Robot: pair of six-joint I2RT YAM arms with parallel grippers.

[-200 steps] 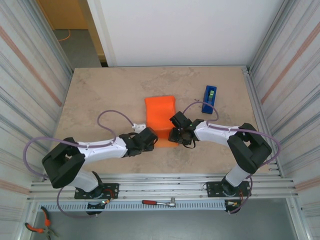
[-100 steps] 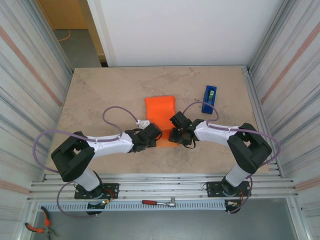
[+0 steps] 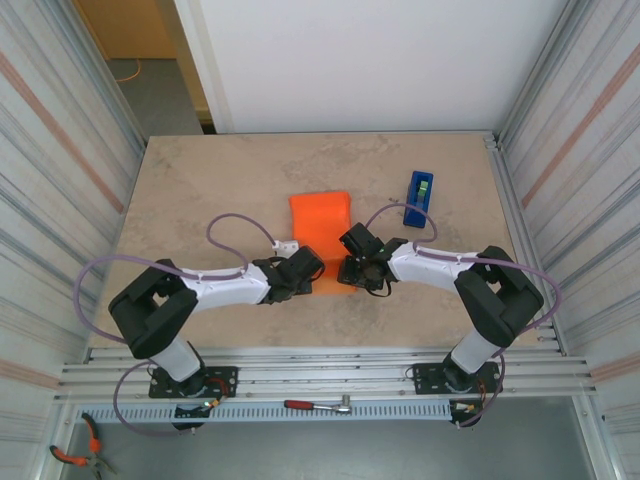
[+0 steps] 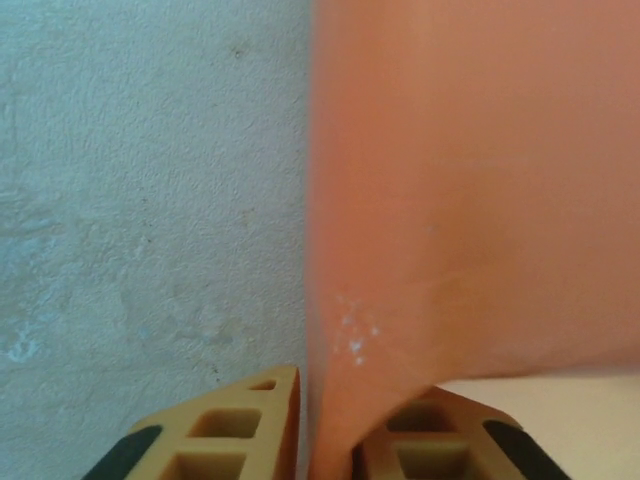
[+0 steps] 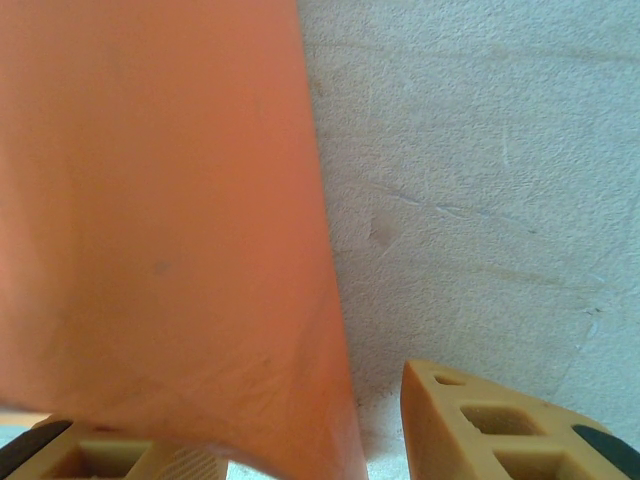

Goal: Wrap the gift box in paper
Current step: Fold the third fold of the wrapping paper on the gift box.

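Note:
The orange paper (image 3: 320,225) lies folded into a long hump in the middle of the table, and the gift box is hidden under it. My left gripper (image 3: 308,268) is at the paper's near left edge. In the left wrist view its tan fingers (image 4: 250,420) stand close together, and the left gripper (image 4: 330,390) is shut on a fold of paper (image 4: 470,200). My right gripper (image 3: 346,268) sits at the near right edge. In the right wrist view the right gripper (image 5: 285,420) is open, with the paper (image 5: 150,200) draped over its left finger and a gap to its right finger (image 5: 470,420).
A blue tape dispenser (image 3: 419,197) stands at the back right of the beige table (image 3: 200,190). Corrugated walls close in on both sides. A ratchet tool (image 3: 318,405) and pliers (image 3: 75,455) lie below the table's near rail.
My left gripper slid forward and right to the paper's near left edge and closed on it. The right arm and the paper stayed put.

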